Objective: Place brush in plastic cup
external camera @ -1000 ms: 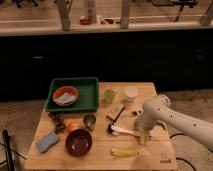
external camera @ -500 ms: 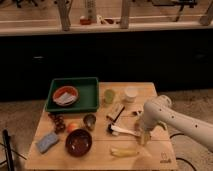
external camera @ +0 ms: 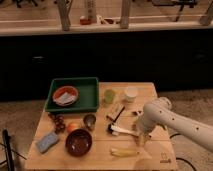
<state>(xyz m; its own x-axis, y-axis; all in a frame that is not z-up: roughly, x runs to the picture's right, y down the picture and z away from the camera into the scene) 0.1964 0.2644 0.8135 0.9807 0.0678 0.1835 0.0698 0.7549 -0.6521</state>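
Observation:
The brush [external camera: 123,131] lies flat on the wooden table [external camera: 150,155], right of centre, with its dark bristle head to the left and its white handle pointing right. The plastic cup [external camera: 109,96], pale yellow-green, stands upright at the back of the table beside the green tray. My gripper [external camera: 140,138] hangs from the white arm [external camera: 165,120] at the right end of the brush handle, close above the table. The handle's tip is hidden by the gripper.
A white cup [external camera: 130,94] stands right of the plastic cup. A tan-and-black bar [external camera: 116,113], a metal cup [external camera: 90,121], a dark red bowl [external camera: 79,142], a banana [external camera: 124,152], a blue sponge [external camera: 47,142], grapes [external camera: 57,121] and a green tray [external camera: 89,100] holding a bowl are on the table.
The arm and gripper have shifted slightly left, closer to the brush handle. The objects on the table have not moved.

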